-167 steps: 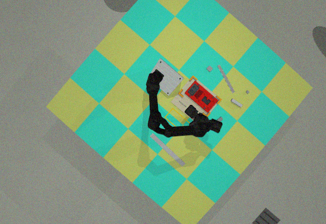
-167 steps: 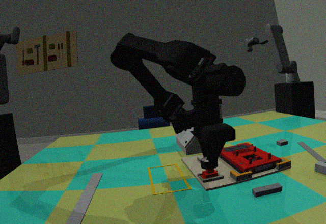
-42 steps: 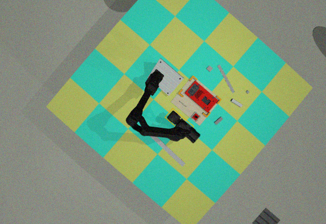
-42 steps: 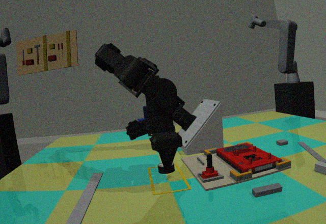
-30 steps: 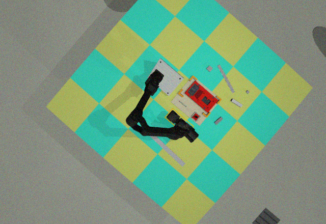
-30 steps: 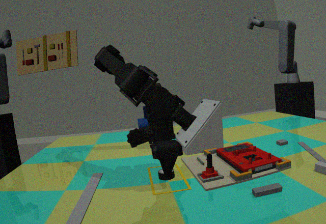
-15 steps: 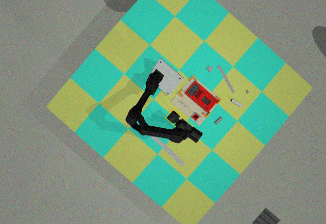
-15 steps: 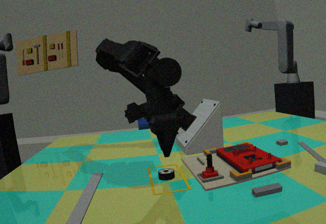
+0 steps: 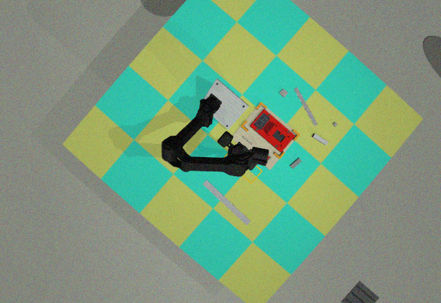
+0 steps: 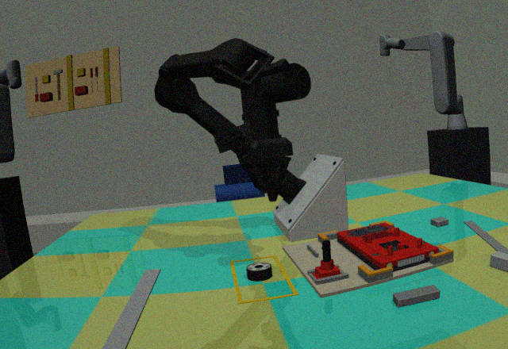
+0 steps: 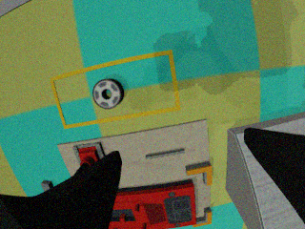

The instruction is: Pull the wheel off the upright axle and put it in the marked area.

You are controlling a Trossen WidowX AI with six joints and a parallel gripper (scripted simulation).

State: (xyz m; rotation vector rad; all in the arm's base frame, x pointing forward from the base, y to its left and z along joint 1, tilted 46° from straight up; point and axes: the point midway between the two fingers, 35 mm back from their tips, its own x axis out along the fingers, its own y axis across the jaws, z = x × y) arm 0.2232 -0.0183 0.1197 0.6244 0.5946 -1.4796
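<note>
The black and silver wheel point(image 10: 259, 273) point(image 11: 101, 97) lies flat on the table inside the yellow outline of the marked area point(image 9: 256, 177) point(image 10: 235, 281) point(image 11: 122, 118), clear of its lines. The arm hides the wheel in the top view. The black upright axle point(image 10: 325, 251) stands bare on its red base point(image 11: 87, 154), beside the marked area. My gripper point(image 10: 272, 195) point(image 11: 183, 147) is open and empty, raised above the table and apart from the wheel. In the wrist view its fingers are spread wide, the left one partly covering the axle.
The pale board point(image 10: 299, 255) point(image 11: 133, 167) holds the axle base and a red housing point(image 9: 265, 127) point(image 10: 381, 247) between orange-topped corners. A grey sloped block point(image 9: 229, 104) point(image 10: 328, 209) stands behind. A long grey strip point(image 9: 227, 202) point(image 10: 135, 304) and a short bar point(image 9: 295, 162) point(image 10: 416, 296) lie nearby.
</note>
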